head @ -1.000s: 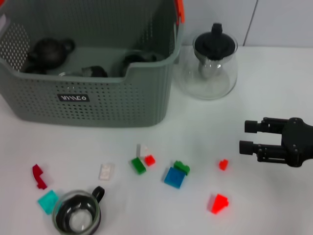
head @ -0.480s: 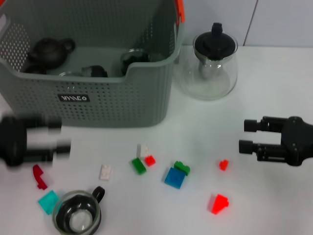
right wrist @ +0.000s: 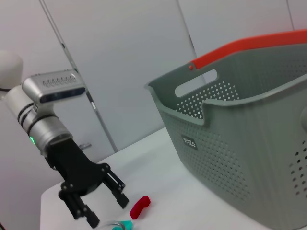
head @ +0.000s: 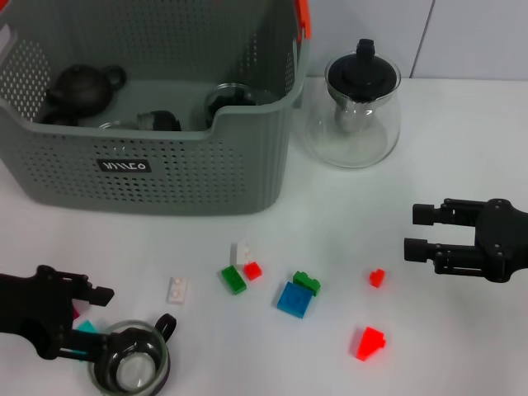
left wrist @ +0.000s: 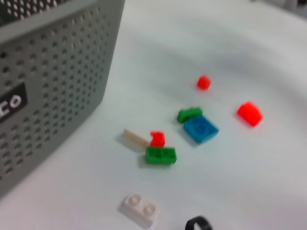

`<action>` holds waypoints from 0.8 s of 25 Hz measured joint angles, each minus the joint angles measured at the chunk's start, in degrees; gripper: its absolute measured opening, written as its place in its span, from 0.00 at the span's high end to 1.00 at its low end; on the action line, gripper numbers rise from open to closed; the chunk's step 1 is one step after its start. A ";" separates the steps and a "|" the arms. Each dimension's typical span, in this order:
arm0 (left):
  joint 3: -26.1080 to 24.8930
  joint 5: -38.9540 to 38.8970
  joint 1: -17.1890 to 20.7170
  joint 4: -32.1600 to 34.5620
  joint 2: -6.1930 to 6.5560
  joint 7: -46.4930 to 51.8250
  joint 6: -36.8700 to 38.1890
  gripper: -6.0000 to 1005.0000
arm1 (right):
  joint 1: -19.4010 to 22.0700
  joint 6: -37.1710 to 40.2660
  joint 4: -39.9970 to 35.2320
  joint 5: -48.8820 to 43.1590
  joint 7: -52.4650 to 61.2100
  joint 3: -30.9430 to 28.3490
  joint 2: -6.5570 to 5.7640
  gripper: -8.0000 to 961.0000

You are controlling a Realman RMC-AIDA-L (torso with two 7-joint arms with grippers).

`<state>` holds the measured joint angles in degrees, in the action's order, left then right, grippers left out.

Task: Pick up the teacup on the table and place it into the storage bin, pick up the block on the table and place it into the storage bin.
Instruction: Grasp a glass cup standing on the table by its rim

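Head view, change: the left gripper [head: 97, 323], a blur at mid-left half a second ago and absent a second ago, now sits low at the near left edge, right beside the teacup [head: 130, 363].
Head view, meaning: this looks like the approach to the first pick; the cup is not yet grasped and nothing has gone into the bin at this step.
Head view, left arm pose: it reaches in from the left, low over the tabletop [head: 355, 223], fingers spread wide, one above and one beside the cup's rim, partly covering the teal block [head: 85, 327].
Head view, teacup: upright on the tabletop at near left, its black handle pointing toward the far right.
Head view, storage bin [head: 165, 169]: at far left, already holding dark teapots and cups.
Head view, blocks: a white block [head: 176, 289], a green block [head: 233, 279], a blue block [head: 293, 299] and red blocks [head: 369, 342] lie scattered near the centre, unmoved.
Head view, right gripper [head: 417, 230]: hangs at the right, fingers open, unchanged over the last second.
Left wrist view: shows the bin wall, the scattered blocks and only the cup's black handle [left wrist: 198, 223]; the arm's own fingers are out of sight.
Right wrist view: shows the left gripper from across the tabletop, fingers parted and angled down, with the dark red block [right wrist: 139, 206] just beside it.
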<state>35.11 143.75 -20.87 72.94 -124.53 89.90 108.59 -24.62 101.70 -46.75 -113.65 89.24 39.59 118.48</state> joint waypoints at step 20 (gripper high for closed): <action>8.44 1.77 0.52 -5.95 0.23 1.89 -12.13 0.28 | -0.18 -0.02 0.53 0.01 0.00 -0.13 -0.27 0.24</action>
<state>43.55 145.51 -20.36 66.99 -124.30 91.79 96.46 -24.80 101.69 -46.23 -113.64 89.24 39.46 118.20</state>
